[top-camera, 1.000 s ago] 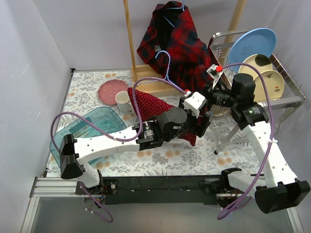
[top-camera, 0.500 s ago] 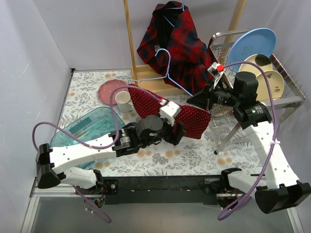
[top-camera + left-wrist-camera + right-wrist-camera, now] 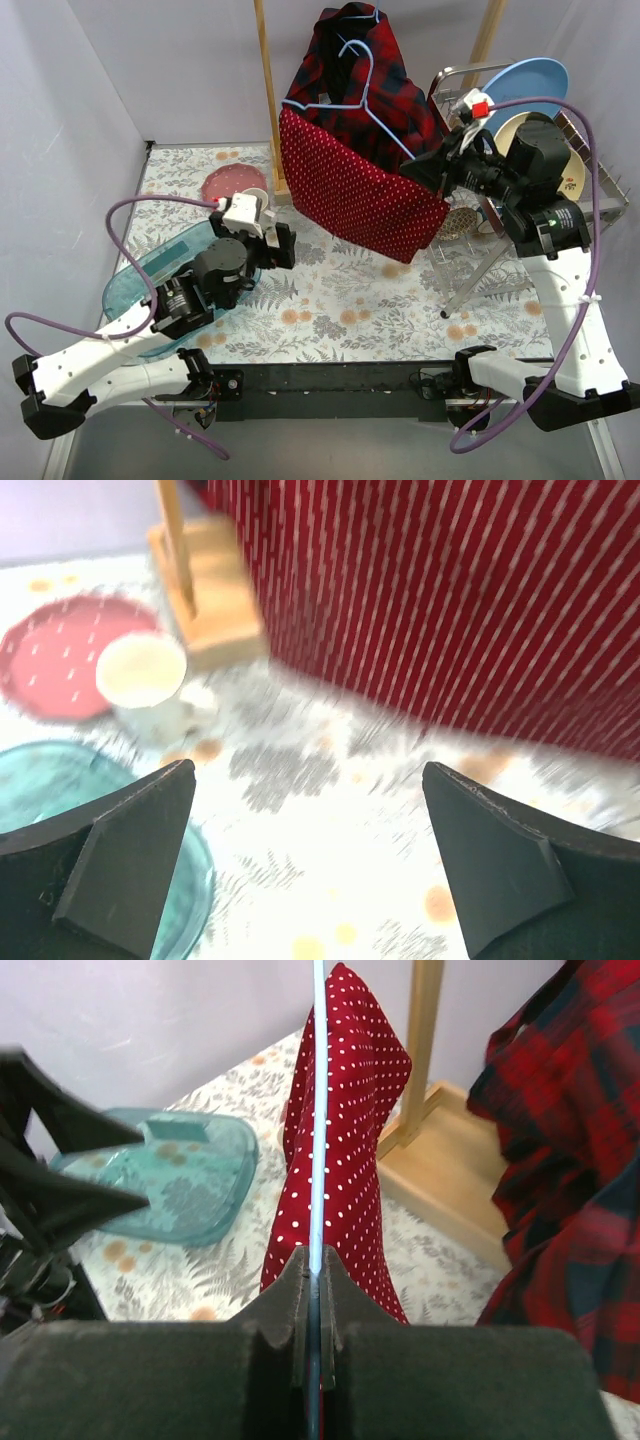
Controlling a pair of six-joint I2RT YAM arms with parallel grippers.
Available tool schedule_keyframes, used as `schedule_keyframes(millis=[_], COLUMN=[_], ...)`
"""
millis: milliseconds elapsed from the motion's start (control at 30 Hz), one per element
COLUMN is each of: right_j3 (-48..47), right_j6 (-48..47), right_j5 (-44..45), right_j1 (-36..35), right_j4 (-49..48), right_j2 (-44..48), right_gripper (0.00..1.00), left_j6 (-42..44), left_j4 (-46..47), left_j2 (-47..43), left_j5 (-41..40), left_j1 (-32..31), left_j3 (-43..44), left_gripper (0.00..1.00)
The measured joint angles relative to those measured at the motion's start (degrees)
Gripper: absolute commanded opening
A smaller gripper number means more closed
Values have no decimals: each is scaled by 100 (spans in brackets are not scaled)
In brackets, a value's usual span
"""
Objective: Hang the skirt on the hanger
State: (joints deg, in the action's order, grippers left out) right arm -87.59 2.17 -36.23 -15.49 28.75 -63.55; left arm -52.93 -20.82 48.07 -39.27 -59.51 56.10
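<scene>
- Right arm raised, right fingers (image 3: 280,1310) clamping hanger (image 3: 317,1110) bearing skirt (image 3: 355,195).
- Left arm has retreated near-left, left fingers (image 3: 130,850) spread, empty; skirt lifted off bench (image 3: 340,300).

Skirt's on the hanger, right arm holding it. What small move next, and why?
Probably raise the right gripper slightly, carrying the hanger up the wooden rack beside the plaid shirt: the skirt already hangs on that hanger, and the left gripper is open, apart.

Right gripper (image 3: 313,1272) pinches pale-blue hanger (image 3: 318,1110) running to 12 o'clock; red polka-dot skirt (image 3: 350,1170) draped over it; teal container (image 3: 190,1175) 9 o'clock, plaid shirt (image 3: 560,1210) 3 o'clock.
</scene>
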Motion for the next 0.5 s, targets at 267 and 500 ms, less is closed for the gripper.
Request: schedule_keyframes(millis=[267, 500], right_j3=[-1062, -2031], right_j6=[157, 254], right_j5=[509, 1156], right_j1=[-33, -289], right_j4=[-188, -361], right_j2=[-881, -2009], right_gripper=[1, 1], left_j6=[2, -70], left_j4=[-337, -275], left_j2=[-2, -850], left_j5=[-83, -162], left_j1=[31, 31], left_j3=[-826, -1161], left_gripper=[98, 98])
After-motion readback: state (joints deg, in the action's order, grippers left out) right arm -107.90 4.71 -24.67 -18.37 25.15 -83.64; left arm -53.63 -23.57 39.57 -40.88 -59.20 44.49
